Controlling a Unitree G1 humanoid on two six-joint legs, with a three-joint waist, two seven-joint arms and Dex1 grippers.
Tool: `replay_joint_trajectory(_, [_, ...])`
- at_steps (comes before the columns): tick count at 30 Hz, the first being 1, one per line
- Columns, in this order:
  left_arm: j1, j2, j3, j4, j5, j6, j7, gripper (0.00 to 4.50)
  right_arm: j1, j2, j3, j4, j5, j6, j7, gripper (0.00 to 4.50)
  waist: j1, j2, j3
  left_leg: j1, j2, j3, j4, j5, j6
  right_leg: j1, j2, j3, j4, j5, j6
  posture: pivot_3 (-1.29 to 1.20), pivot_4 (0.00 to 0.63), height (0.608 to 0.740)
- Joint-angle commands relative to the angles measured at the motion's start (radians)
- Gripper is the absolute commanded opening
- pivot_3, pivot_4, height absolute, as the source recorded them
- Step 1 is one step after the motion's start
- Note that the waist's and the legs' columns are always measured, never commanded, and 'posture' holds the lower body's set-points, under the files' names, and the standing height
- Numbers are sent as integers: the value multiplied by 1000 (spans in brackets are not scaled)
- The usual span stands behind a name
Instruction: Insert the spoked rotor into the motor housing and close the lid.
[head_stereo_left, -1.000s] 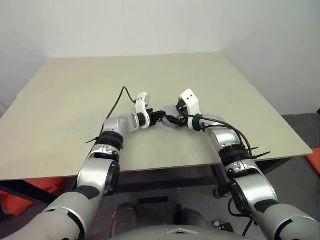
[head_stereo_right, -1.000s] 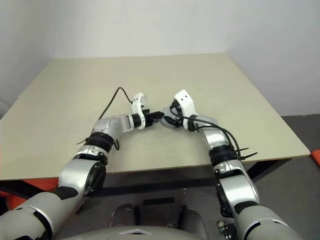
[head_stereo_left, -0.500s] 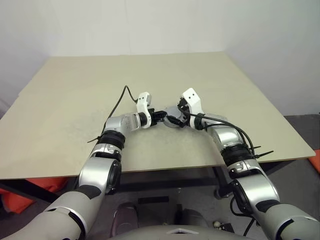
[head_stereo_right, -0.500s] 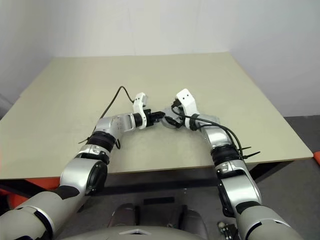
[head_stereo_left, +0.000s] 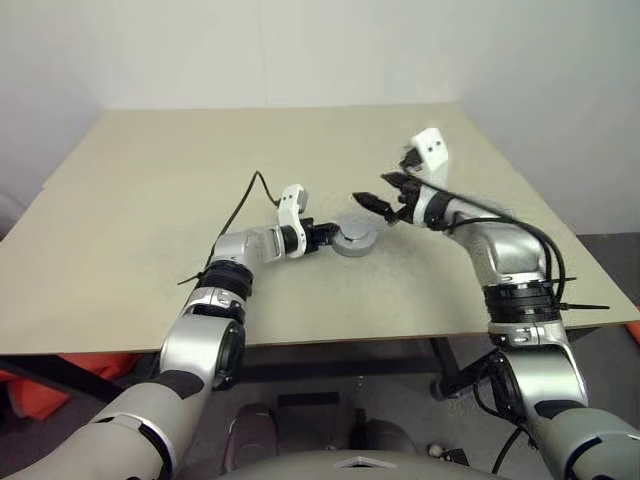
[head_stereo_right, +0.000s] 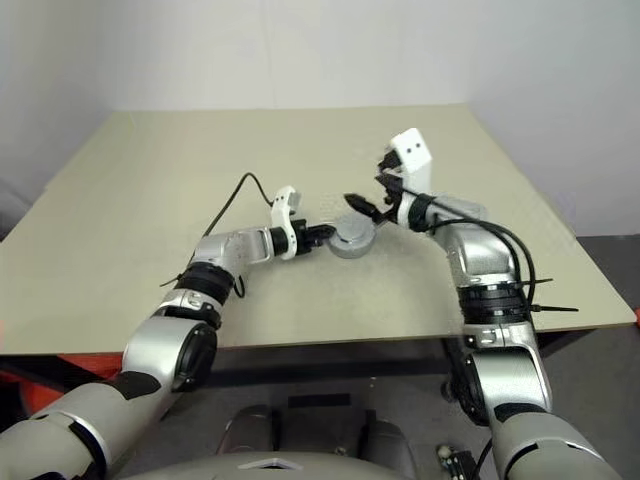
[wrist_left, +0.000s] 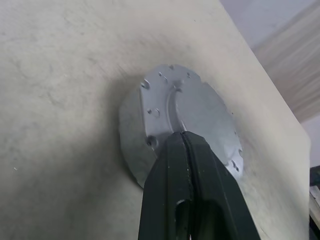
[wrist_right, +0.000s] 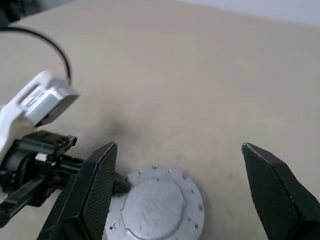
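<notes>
The motor housing (head_stereo_left: 355, 243) stands on the table (head_stereo_left: 150, 200) near its middle. The grey lid (wrist_left: 187, 117), with its notched rim, lies flat on top of it. The spoked rotor is hidden. My left gripper (head_stereo_left: 322, 236) is shut with nothing between its fingers, and its tips (wrist_left: 182, 137) rest against the near left edge of the lid. My right gripper (head_stereo_left: 386, 192) hangs open in the air above and to the right of the housing, empty. In the right wrist view the lid (wrist_right: 157, 205) lies below the spread right gripper (wrist_right: 178, 145).
A black cable (head_stereo_left: 245, 200) loops up from the left wrist over the table. The table's right edge (head_stereo_left: 560, 250) runs close to my right forearm. Bare tabletop lies behind and to the left of the housing.
My right gripper has lifted off the housing, swung up and to the right, and opened wider. The left gripper has stayed against the lid's edge.
</notes>
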Motion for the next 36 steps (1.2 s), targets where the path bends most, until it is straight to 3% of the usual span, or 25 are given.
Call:
replay_joint_trajectory(1, [-12, -6, -11, -35, 4, 8, -10, 0, 9, -19, -127, 62, 102, 198, -32, 4458, 1, 0, 0, 0, 0, 0, 0, 0, 0, 0, -1, 0, 0, 0, 0, 0, 0, 740])
replay_joint_trajectory(6, [-7, -9, -15, -36, 8, 5, -12, 0, 26, 27, -311, 139, 261, 518, -75, 4458, 4, 1, 0, 0, -1, 0, 0, 0, 0, 0, -2, 0, 0, 0, 0, 0, 0, 740])
replay_joint_trajectory(14, [-3, -8, -17, -46, 20, -3, -4, 0, 43, 164, -403, 161, 316, 626, -179, 4458, 20, 2, 1, 1, 0, 1, -3, 2, -3, -1, -1, -1, 0, 0, 0, 0, 0, 740])
replay_joint_trajectory(20, [3, -1, -19, -66, 30, -2, 3, 0, 16, 247, -398, 273, 289, 475, -231, 4458, 6, 2, 0, 3, 0, 1, -5, 3, -5, -1, -1, 0, 0, 0, 1, 0, 0, 740])
replay_joint_trajectory(24, [14, 1, -23, -84, 34, 1, 4, 0, -9, 266, -399, 335, 285, 378, -250, 4458, -5, 2, 1, 10, 0, 1, -13, 7, -11, 0, -2, -1, -1, -4, 9, 0, 0, 740])
replay_joint_trajectory(36, [23, 6, -21, -98, 37, 2, 10, 0, -85, 319, -380, 460, 301, 164, -274, 4458, -14, 2, 1, 17, 0, 0, -16, 8, -13, -4, -1, -3, -3, -3, 11, 0, 0, 740])
